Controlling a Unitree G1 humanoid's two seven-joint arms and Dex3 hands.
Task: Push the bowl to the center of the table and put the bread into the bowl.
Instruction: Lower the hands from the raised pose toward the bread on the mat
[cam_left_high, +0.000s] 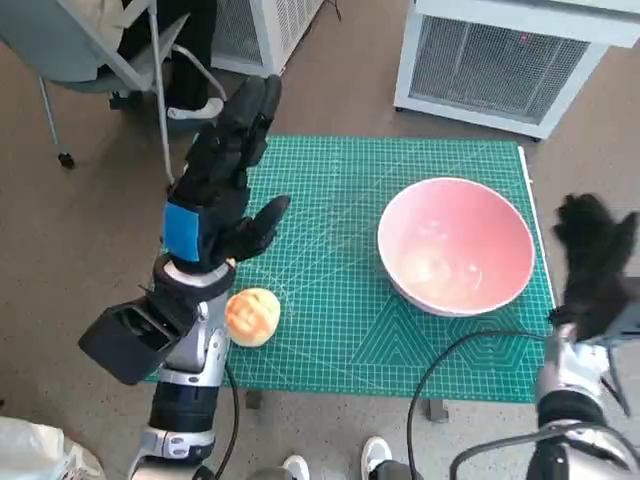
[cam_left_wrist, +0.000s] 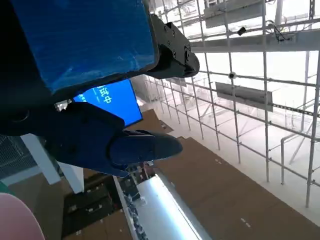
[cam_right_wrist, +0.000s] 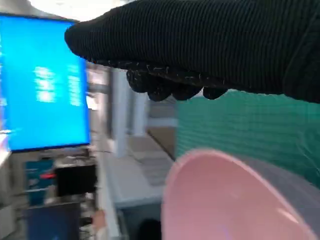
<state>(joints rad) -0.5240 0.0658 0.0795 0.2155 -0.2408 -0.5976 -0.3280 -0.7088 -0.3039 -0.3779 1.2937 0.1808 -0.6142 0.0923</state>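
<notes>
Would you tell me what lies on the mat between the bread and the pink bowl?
Nothing: in the head view only bare green cutting mat separates the bread from the pink bowl.

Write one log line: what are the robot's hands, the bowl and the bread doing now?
left hand: raised, empty | right hand: beside bowl, empty | bowl: right of center, empty | bread: on mat, near-left

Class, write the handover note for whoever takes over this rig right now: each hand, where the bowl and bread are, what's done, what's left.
Left hand: raised over the mat's left side, fingers spread, holding nothing.
Right hand: just off the mat's right edge, beside the bowl, not gripping it.
The bowl is empty, on the right half of the green mat. Bread lies near the mat's front left corner.
Done: nothing visible. Left: push bowl to centre, put bread in.
</notes>
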